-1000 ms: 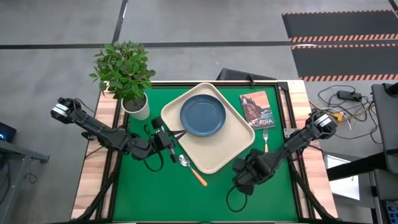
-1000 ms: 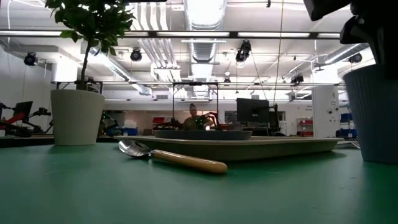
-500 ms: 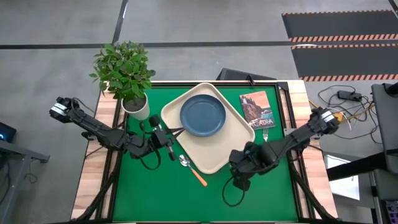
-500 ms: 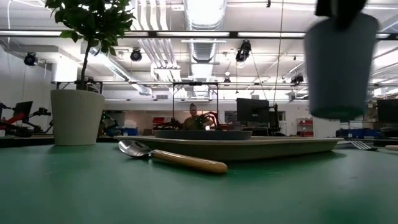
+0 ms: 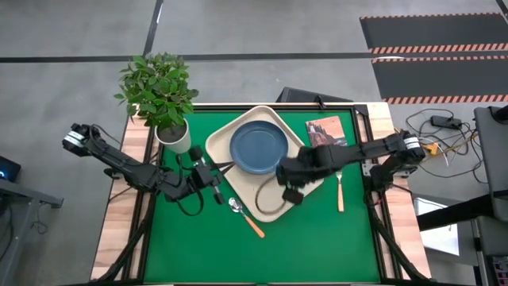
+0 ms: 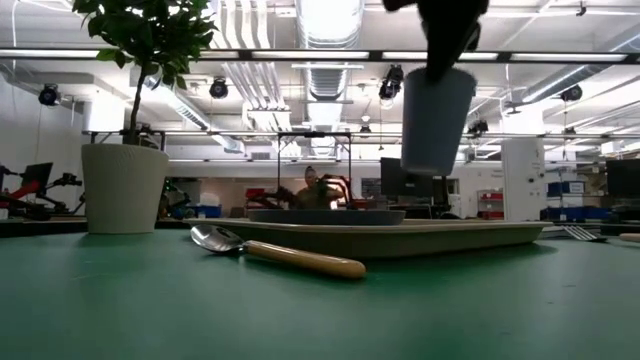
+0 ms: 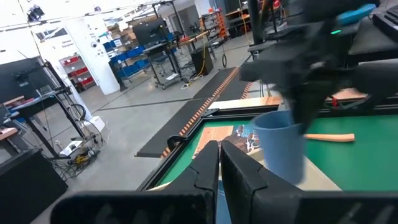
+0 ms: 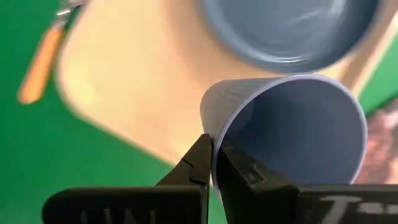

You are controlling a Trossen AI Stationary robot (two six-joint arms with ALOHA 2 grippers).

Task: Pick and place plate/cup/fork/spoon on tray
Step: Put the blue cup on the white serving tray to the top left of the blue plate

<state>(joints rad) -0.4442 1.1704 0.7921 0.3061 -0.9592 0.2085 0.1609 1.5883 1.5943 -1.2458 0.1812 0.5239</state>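
The blue cup [image 6: 437, 120] hangs in the air with my right gripper [image 5: 290, 189] shut on it, over the near right part of the cream tray [image 5: 238, 184]. The arm hides the cup in the high view. The blue plate [image 5: 259, 147] lies flat on the tray. Off the tray's near edge, the spoon [image 5: 246, 217] lies on the green mat. The fork [image 5: 340, 191] lies on the mat to the tray's right. My left gripper [image 5: 226, 168] is shut, pointing level above the tray's left edge, holding nothing. My right gripper pinches the cup's wall at the rim [image 8: 214, 134], one finger [image 8: 242, 173] inside the cup and one [image 8: 198, 163] outside. The fingers come from above, slanting down. The cup hangs below them, mouth up and slightly tilted, clear of tray and table.
A white plant pot [image 5: 173, 135] stands at the far left corner of the mat. A book [image 5: 327, 139] lies right of the tray at the far side. A cable loop [image 5: 270, 199] dangles from the right arm over the tray's near corner.
My right gripper has carried the cup up off the mat and from the near right toward the table's left and far side, now over the tray. The cup has gone from standing on the mat to hanging clear.
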